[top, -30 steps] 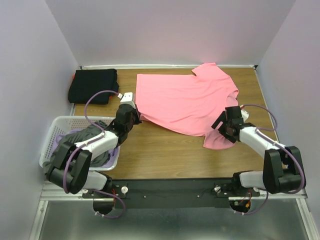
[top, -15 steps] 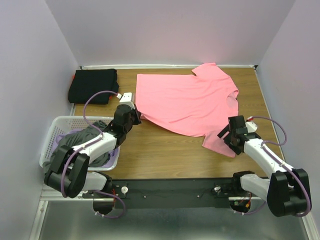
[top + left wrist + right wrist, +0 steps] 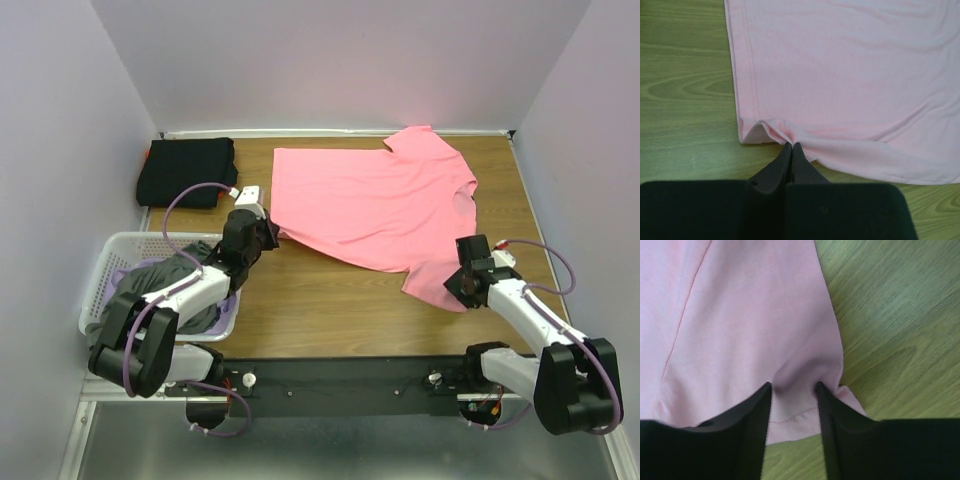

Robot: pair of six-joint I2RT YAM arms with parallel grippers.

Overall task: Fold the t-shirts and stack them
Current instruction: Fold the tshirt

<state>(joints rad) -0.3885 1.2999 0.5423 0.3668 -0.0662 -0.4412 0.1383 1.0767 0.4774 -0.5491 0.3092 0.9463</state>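
Observation:
A bright pink t-shirt (image 3: 370, 205) lies spread flat on the wooden table. My left gripper (image 3: 270, 234) is at its near left hem corner. In the left wrist view it (image 3: 791, 146) is shut on a pinch of that pink hem (image 3: 785, 131). My right gripper (image 3: 460, 284) sits on the near right sleeve. Seen from the right wrist, its jaws (image 3: 792, 385) stand apart, pressed down on the pink cloth (image 3: 740, 315), and a raised fold of sleeve bunches between them. A folded black t-shirt (image 3: 188, 170) lies at the back left.
A white lattice basket (image 3: 105, 262) stands at the near left beside the left arm, with grey cloth (image 3: 170, 275) heaped in it. Walls close in the table at the back and on both sides. Bare wood (image 3: 330, 310) lies between the arms.
The right gripper slid toward me onto the sleeve's edge and its jaws narrowed, bunching cloth between them. The left gripper stayed shut on the hem and barely moved.

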